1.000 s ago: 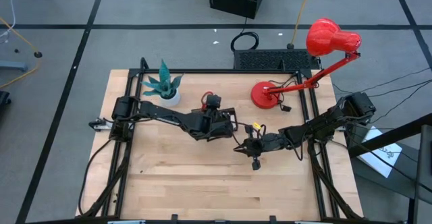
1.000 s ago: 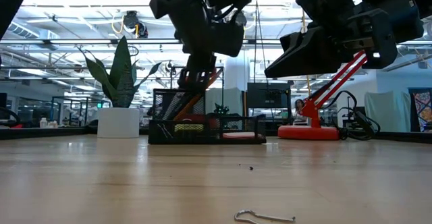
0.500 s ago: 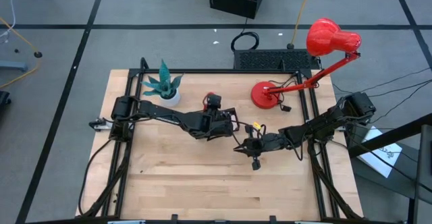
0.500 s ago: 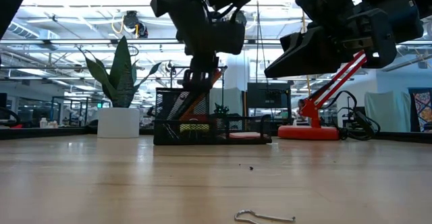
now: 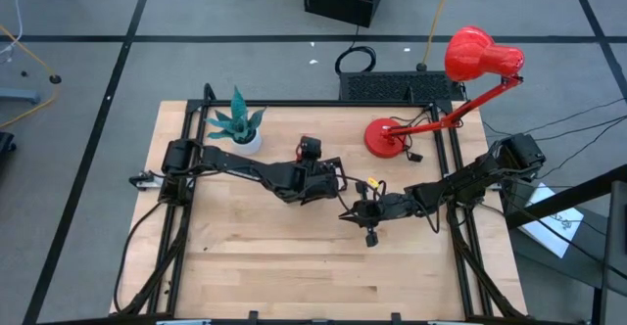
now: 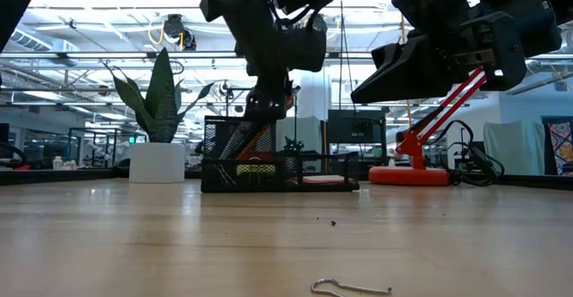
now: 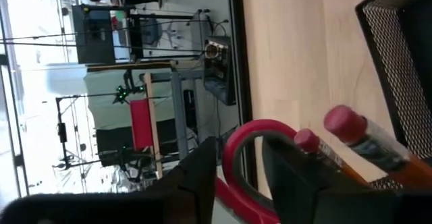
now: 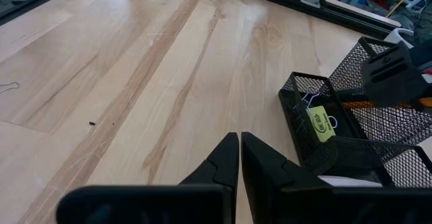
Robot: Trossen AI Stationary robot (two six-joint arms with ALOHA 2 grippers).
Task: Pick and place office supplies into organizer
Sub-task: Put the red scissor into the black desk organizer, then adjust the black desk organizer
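Your left hand (image 6: pixel 265 109) sits over the organizer (image 6: pixel 277 167) at frame centre, fingers parted around the red scissors (image 7: pixel 253 160) handle; withdraw crookedly and you could snag it, tipping the pencils (image 7: pixel 358 140). Right hand (image 8: pixel 239 158) closed, empty; the yellow label there is unreadable.

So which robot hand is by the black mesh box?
The left gripper: it hangs at the black wire-mesh organizer, by the red scissor handle. The right gripper is shut over wooden table.
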